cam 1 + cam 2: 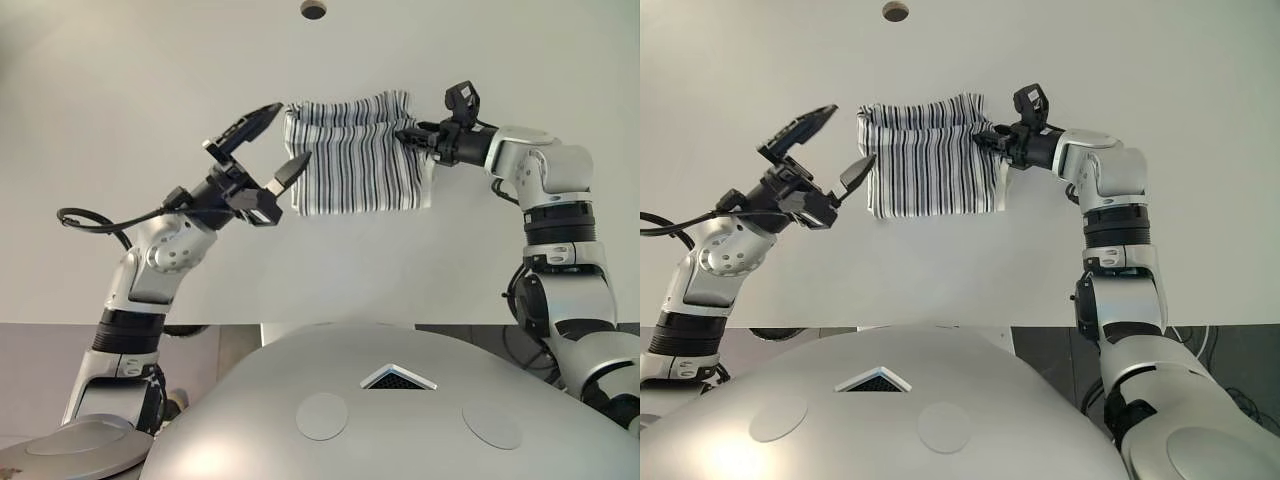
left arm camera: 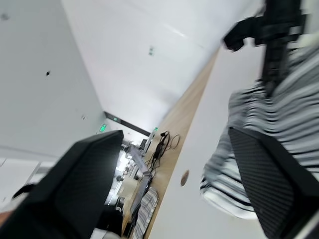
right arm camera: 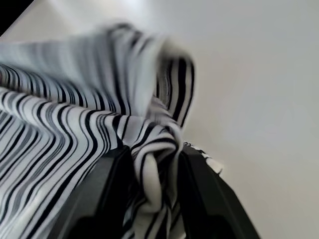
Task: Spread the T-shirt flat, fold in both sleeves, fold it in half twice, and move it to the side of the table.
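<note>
Looking out from the robot, the left end effector (image 1: 850,134) is wide open and holds nothing. It sits just beside the left edge of the T-shirt (image 1: 355,165). Across from it, the right end effector (image 1: 408,135) is closed tight on a bunch of striped cloth at the shirt's right edge. The T-shirt lies on the white surface (image 1: 150,80) between the two. It is already a small, neat block, with its far edge a bit puffy and rolled. That makes me think the folding is mostly done and the job now is to move it to the side. To do that well, the open end effector should close on all the layers at the left edge, not just the top one. Then both sides should move together, slow and low, so the folds do not fall open. Pulling from the right side alone could drag the block crooked. Farther back on the surface is a small dark round spot (image 1: 313,9), well apart from the shirt.
</note>
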Tool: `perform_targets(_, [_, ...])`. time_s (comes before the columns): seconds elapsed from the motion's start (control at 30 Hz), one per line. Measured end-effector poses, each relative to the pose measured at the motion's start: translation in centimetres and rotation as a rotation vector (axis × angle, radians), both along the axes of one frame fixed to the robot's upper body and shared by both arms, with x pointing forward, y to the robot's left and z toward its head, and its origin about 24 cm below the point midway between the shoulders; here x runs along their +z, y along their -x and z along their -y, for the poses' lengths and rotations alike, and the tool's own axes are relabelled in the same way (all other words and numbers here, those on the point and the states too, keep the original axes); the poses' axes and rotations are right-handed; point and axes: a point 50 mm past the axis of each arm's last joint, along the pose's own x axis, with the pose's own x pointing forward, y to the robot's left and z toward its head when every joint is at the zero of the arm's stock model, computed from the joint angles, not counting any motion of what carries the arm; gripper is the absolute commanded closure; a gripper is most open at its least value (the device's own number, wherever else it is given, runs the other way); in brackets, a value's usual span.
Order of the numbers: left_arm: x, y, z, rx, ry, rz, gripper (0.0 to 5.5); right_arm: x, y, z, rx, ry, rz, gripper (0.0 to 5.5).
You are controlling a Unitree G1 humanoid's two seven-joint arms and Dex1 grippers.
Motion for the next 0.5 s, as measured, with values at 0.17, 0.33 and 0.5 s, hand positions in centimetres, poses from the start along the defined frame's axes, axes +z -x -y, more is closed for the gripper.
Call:
perform_targets(0.17, [-0.6, 0.3, 1.1, -0.037, -0.006, -0.009, 1.60, 0.7, 1.0, -1.0, 0.038, 0.071, 0.112, 3.91])
perform_targets(0.33, [-0.5, 0.1, 1.0, -0.020, 0.007, 0.000, 1.60, 4.2, 2.2, -1.6, 0.242, 0.303, 0.596, 3.91])
perform_targets(0.5, [0.2, -0.4, 0.6, 0.017, 0.059, 0.027, 1.60, 4.2, 2.9, -0.4, 0.420, 0.772, 0.889, 3.91])
